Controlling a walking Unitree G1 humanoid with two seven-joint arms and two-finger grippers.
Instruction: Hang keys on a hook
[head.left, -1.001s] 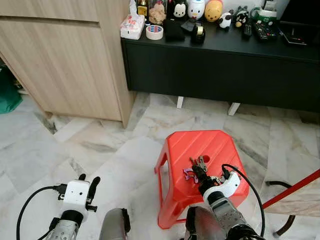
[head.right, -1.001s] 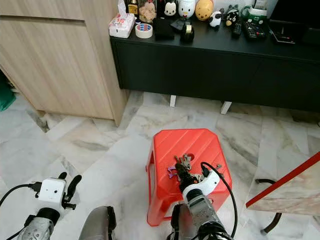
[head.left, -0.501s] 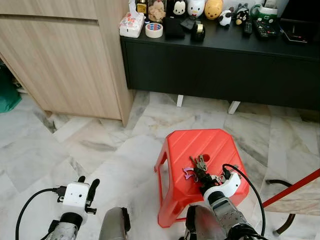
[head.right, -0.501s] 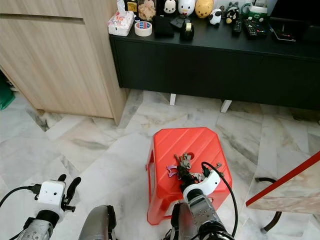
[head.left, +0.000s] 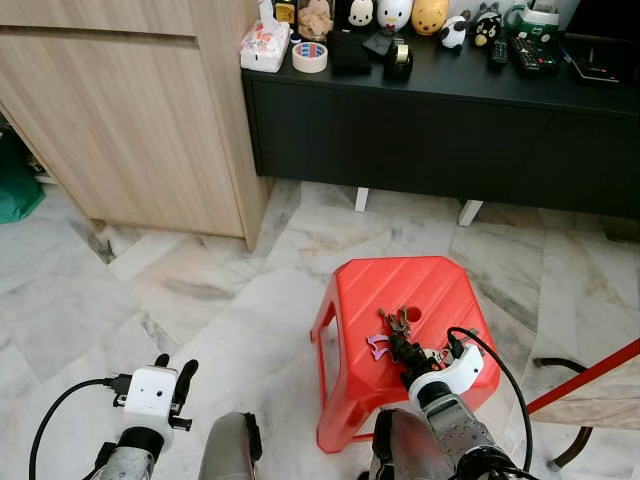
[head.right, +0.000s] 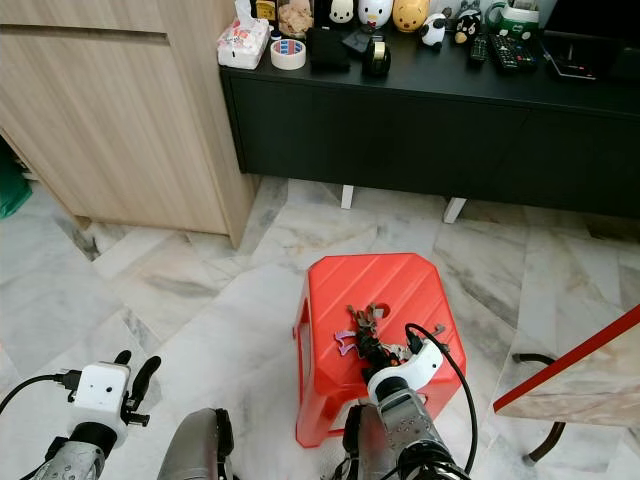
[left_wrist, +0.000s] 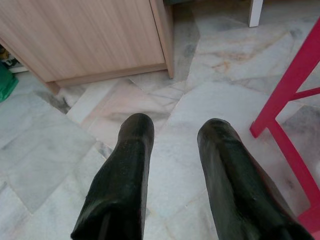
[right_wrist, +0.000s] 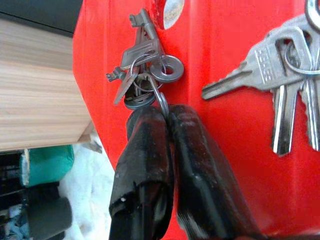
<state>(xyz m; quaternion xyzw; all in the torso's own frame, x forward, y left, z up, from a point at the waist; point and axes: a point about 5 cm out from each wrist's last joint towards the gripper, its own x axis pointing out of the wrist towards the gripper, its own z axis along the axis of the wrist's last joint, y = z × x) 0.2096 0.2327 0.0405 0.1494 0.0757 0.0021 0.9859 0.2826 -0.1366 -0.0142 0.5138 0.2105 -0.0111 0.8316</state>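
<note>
My right claw (right_wrist: 165, 112) is down on top of the red stool (head.left: 375, 285), its two black fingers (right_wrist: 145, 150) pinched tightly together on the wire ring of the keys (right_wrist: 145, 62), so it is closed and gripping that bunch. The keys lie on the stool's ribbed seat, near its middle and just beside the small round hole (right_wrist: 170, 10) in the plastic; from my head they show as a dark, tangled cluster (head.left: 397, 325) with a purple tag (head.left: 378, 345) at its near edge. A second fan of silver keys (right_wrist: 280, 80) rests flat on the red surface just beside my fingers, apart from them. My left claw (left_wrist: 172, 130) hangs low over the marble floor (head.left: 200, 290), well apart from the stool, with its two fingers spread and nothing between them; one red leg of the stool (left_wrist: 290, 95) stands near it. Ahead of me a pale wooden cabinet (head.left: 130, 120) stands next to a long black bench (head.left: 450, 130), whose top carries a tape roll (head.left: 310, 57), a tissue pack (head.left: 264, 47), small figurines (head.left: 395, 14) and remote controls (head.left: 530, 55).
</note>
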